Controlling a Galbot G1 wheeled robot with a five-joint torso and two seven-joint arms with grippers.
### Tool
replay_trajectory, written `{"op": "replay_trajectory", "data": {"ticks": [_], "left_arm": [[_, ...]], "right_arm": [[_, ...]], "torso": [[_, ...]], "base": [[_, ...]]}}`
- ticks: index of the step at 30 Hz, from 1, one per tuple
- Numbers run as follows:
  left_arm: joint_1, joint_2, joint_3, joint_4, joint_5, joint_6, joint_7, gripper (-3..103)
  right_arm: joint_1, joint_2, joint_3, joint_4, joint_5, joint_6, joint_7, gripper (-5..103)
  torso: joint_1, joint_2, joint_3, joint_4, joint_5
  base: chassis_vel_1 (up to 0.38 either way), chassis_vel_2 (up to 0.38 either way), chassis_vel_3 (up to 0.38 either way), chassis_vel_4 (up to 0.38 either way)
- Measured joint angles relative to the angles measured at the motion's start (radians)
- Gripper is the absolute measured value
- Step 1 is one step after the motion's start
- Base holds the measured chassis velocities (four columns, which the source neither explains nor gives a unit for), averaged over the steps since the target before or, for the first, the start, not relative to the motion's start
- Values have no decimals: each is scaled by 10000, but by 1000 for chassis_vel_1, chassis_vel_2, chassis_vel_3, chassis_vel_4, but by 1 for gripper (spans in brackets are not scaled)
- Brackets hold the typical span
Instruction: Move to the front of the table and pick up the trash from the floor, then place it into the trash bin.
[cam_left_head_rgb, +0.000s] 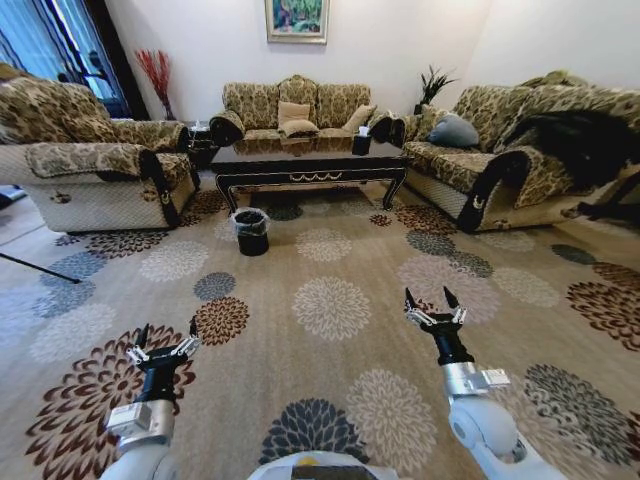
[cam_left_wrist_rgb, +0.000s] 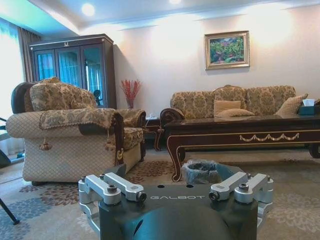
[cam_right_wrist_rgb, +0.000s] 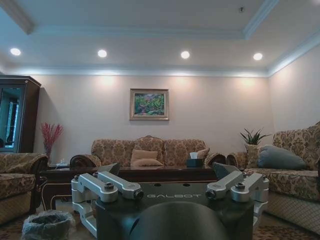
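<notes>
both pincers open, bin (cam_left_head_rgb: 251, 231) ahead

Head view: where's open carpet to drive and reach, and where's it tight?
Open: the wide floor between both end effectors, left and right, and the table. Also bare carpet right of the trash bin along the table's front. Tight: gaps between the table ends and the sofas, and at the bin.
</notes>
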Motion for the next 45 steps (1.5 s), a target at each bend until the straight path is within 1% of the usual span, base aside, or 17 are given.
{"op": "replay_trajectory", "data": {"ticks": [7,11,16,20,26,29,45], "left_arm": [[0,0,0,0,0,0,0,100],[1,0,0,0,0,0,0,100],[0,0,0,0,0,0,0,100],[0,0,0,0,0,0,0,100],[0,0,0,0,0,0,0,100],[0,0,0,0,0,0,0,100],[1,0,0,0,0,0,0,100]], "right_arm": [[0,0,0,0,0,0,0,100],[0,0,0,0,0,0,0,100],[0,0,0,0,0,0,0,100],[0,0,0,0,0,0,0,100],[0,0,0,0,0,0,0,100],[0,0,0,0,0,0,0,100],[0,0,0,0,0,0,0,100]], "torso": [[59,236,173,0,0],[116,451,336,0,0],[165,594,427,0,0],[222,809,585,0,0],[293,992,701,0,0],[340,1151,809,0,0],[546,1759,1210,0,0]], "base": [[0,0,0,0],[0,0,0,0],[0,0,0,0],[0,0,0,0],[0,0,0,0],[0,0,0,0],[0,0,0,0]]}}
